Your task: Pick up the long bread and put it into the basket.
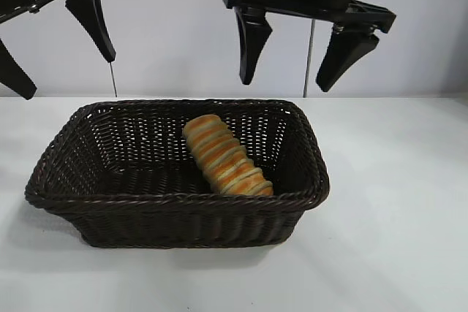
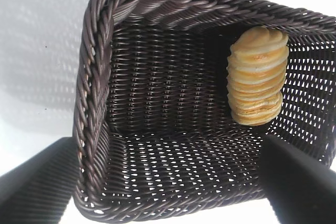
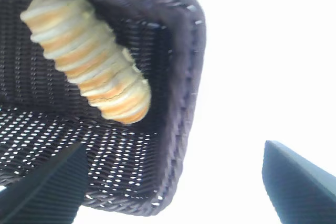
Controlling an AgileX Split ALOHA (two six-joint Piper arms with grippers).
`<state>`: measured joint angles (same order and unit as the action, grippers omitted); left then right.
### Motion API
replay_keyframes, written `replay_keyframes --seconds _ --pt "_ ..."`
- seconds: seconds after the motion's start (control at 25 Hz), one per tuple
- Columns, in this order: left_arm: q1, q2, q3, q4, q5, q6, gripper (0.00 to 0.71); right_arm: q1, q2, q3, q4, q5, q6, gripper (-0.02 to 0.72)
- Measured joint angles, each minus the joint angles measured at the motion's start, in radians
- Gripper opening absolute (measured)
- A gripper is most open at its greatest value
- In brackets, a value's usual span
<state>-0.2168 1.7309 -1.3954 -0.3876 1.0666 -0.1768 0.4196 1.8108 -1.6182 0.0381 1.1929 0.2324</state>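
Note:
The long bread (image 1: pixel 225 156), golden-tan with cream and orange ridges, lies diagonally inside the dark brown wicker basket (image 1: pixel 175 213), toward its right side, one end near the front wall. It also shows in the left wrist view (image 2: pixel 257 83) and the right wrist view (image 3: pixel 86 56). My right gripper (image 1: pixel 287 84) hangs open and empty high above the basket's far right corner. My left gripper (image 1: pixel 69 78) is open and empty, high above the basket's far left end. The basket also shows in the left wrist view (image 2: pixel 94 98) and the right wrist view (image 3: pixel 184 103).
The basket stands on a white table (image 1: pixel 395 202), with bare surface around it. A pale wall rises behind the table.

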Motion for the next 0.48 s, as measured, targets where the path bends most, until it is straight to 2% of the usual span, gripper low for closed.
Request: replay_keyframes --seconds 0.48 --pt "0.0 0.0 0.0 0.0 0.0 0.0 0.668 -0.038 -0.029 -0.001 -0.043 0.039 0.025 0.645"
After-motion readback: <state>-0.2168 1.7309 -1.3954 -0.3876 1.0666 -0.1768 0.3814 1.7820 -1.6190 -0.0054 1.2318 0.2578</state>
